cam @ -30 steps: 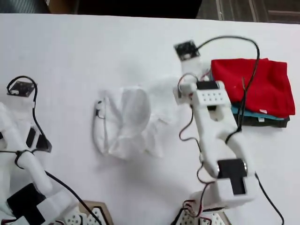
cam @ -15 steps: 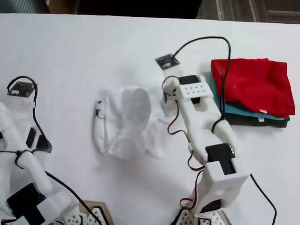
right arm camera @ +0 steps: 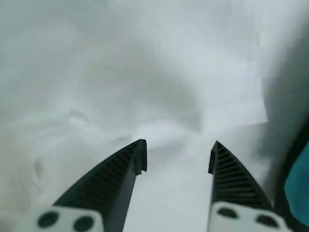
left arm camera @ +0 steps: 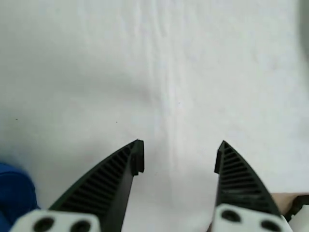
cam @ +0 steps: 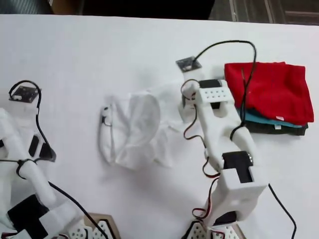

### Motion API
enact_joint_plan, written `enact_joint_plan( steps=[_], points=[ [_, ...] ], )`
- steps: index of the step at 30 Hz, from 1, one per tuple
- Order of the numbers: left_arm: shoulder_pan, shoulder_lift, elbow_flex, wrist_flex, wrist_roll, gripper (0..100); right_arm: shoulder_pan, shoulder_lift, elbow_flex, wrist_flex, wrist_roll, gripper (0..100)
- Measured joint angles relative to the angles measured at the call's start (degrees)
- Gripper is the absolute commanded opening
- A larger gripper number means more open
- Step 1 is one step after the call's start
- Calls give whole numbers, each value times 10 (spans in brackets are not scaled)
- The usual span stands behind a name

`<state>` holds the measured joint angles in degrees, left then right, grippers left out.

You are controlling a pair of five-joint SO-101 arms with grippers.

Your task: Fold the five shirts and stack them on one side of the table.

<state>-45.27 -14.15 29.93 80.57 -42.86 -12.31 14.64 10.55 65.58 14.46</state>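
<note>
The right gripper (right arm camera: 176,155) is held apart over the white shirt (cam: 135,130); 3 folded shirts (cam: 271,92) are stacked beside it, a white label (cam: 280,118) unreadable. The left gripper (left arm camera: 178,155) is spread above the table (left arm camera: 145,72).

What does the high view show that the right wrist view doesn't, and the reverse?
High view: the folded red shirt and the left arm, set well apart from it. Right wrist view: the right gripper, jaws open, close above white fabric. Both: the crumpled white shirt and the teal shirt, seen in the wrist view as a sliver.
</note>
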Motion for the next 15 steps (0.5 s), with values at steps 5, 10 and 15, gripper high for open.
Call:
enact_joint_plan(
  steps=[5,10,15],
  points=[
    [0,0,0,0,0,256,-48,0,0,33,60,212],
    [0,0,0,0,0,256,-69,0,0,40,91,212],
    [1,0,0,0,0,256,-47,0,-1,20,94,212]
  ],
)
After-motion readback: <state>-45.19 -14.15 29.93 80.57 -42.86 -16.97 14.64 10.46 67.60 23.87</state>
